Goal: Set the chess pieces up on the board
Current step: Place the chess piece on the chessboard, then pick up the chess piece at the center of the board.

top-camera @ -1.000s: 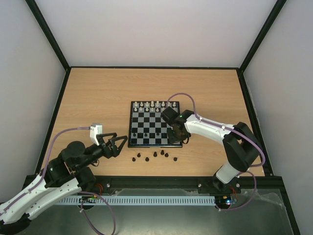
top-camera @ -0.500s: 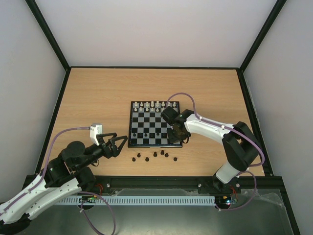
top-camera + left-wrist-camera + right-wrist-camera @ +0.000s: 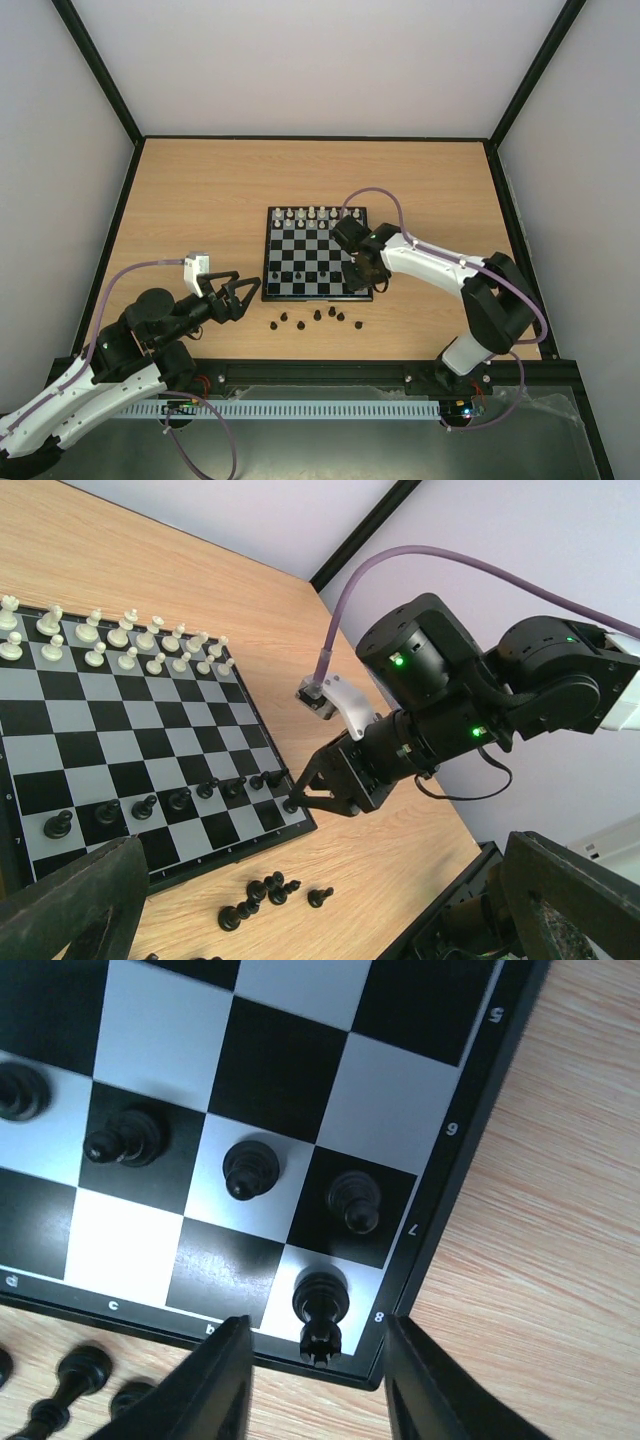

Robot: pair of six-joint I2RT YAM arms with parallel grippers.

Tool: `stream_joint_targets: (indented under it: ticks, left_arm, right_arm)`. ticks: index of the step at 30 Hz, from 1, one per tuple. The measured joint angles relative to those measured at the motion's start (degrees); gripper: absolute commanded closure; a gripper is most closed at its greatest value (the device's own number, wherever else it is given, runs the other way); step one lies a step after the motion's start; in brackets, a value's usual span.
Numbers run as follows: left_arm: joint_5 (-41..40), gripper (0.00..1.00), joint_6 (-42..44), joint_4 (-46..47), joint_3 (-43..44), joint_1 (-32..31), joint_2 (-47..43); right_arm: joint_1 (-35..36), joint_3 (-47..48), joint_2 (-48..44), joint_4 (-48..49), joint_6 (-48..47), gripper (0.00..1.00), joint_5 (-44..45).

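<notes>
Dark brown-black, a single chess piece (image 3: 320, 1305) stands upright on the pale corner square of the board (image 3: 445, 1175). This is the near corner on the right arm's side, and the piece sits next to the printed 8 on the black border. It stands between the two fingers of the right gripper (image 3: 318, 1325). The fingers are parted, and a strip of board shows on each side of the piece, so nothing is pinched. The left wrist view shows the same gripper (image 3: 300, 802) tipped down over that corner. One rank further in, a row of dark pawns (image 3: 250, 1170) runs across the board, each upright on its own square. At the far edge the white pieces (image 3: 312, 217) fill two ranks. Off the board, a scatter of loose dark pieces (image 3: 317, 318) sits on the wooden table (image 3: 200, 200) just beside the near border, roughly between the two arms. The overhead view does not show which of them stand and which lie on their sides. The left gripper (image 3: 245, 290) hangs over the table to the left of the board, close to its near left corner. Its fingers are spread wide, holding nothing and well apart from every piece. A purple cable (image 3: 375, 195) arches over the right arm's wrist above the board's far right corner.
</notes>
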Motion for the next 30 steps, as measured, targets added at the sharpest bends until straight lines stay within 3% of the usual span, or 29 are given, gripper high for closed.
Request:
stream_joint_targets:
  ticks: [5, 13, 18, 30]
  left_arm:
    - [0.0, 0.00, 0.0, 0.0, 0.0, 0.0, 0.0]
    - [0.0, 0.01, 0.0, 0.0, 0.0, 0.0, 0.0]
    - [0.0, 0.00, 0.0, 0.0, 0.0, 0.0, 0.0]
    - [0.0, 0.01, 0.0, 0.0, -0.1, 0.0, 0.0]
  right_arm:
    - [0.0, 0.0, -3.2, -0.3, 0.3, 0.46, 0.4]
    - [0.0, -3.2, -13.8, -0.4, 1.4, 0.46, -0.3]
    - [0.9, -6.1, -15.5, -0.4, 3.1, 0.44, -2.3]
    - [11.1, -11.6, -20.0, 0.8, 11.5, 0.44, -3.5]
